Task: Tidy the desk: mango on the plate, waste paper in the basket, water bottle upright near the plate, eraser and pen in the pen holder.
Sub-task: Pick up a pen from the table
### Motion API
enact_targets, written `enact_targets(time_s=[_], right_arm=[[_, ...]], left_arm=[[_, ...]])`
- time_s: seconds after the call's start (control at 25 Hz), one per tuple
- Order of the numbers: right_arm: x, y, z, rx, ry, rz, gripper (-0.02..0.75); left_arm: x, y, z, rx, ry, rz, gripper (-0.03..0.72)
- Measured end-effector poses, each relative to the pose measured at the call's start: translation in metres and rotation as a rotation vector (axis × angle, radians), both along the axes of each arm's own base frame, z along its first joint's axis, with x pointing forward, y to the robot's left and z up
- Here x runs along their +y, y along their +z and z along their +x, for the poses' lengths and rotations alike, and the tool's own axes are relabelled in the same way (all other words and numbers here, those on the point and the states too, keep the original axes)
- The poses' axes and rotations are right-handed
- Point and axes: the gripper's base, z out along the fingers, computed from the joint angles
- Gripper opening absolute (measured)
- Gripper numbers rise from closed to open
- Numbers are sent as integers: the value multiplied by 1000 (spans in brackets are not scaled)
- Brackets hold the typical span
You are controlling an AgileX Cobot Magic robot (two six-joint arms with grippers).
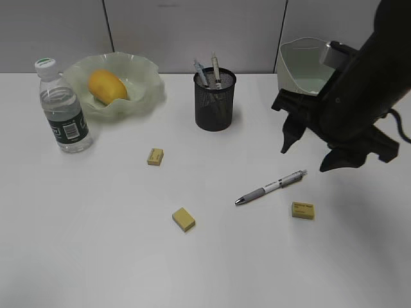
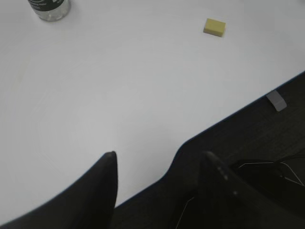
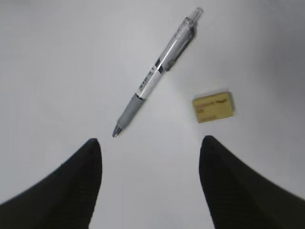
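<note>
The mango (image 1: pixel 107 86) lies in the wavy-rimmed plate (image 1: pixel 146 72) at the back left. Just left of the plate, the water bottle (image 1: pixel 63 109) stands upright. The black mesh pen holder (image 1: pixel 214 102) has two pens in it. A loose pen (image 1: pixel 271 187) (image 3: pixel 155 76) lies on the desk (image 1: pixel 96 256), with one yellow eraser (image 1: pixel 302 210) (image 3: pixel 213 107) just beside it. My right gripper (image 1: pixel 304 160) (image 3: pixel 150 143) hovers open and empty above them. My left gripper (image 2: pixel 159 157) is open and empty over the desk's front edge. The waste paper is out of view.
Two more yellow erasers (image 1: pixel 155 156) (image 1: pixel 183 219) lie mid-desk; the left wrist view shows one eraser (image 2: pixel 214 27) and the bottle's base (image 2: pixel 49 8). The basket (image 1: pixel 302 67) stands at the back right, partly behind my right arm. A grey partition wall backs the desk.
</note>
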Motion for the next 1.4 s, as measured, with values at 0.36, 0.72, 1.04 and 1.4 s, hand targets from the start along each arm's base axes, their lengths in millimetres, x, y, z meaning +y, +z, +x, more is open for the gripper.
enact_targets(time_s=[0.36, 0.72, 1.04, 1.4], right_arm=[[10, -54, 17, 124, -366, 88, 503], [18, -89, 31, 154, -458, 101, 459], [29, -104, 52, 178, -463, 85, 414], [29, -112, 52, 213, -465, 55, 298]], left_arm=[[0, 0, 0, 0, 0, 0, 409], [0, 0, 0, 0, 0, 0, 400], [0, 0, 0, -1, 0, 0, 398], [0, 0, 0, -1, 0, 0, 398]])
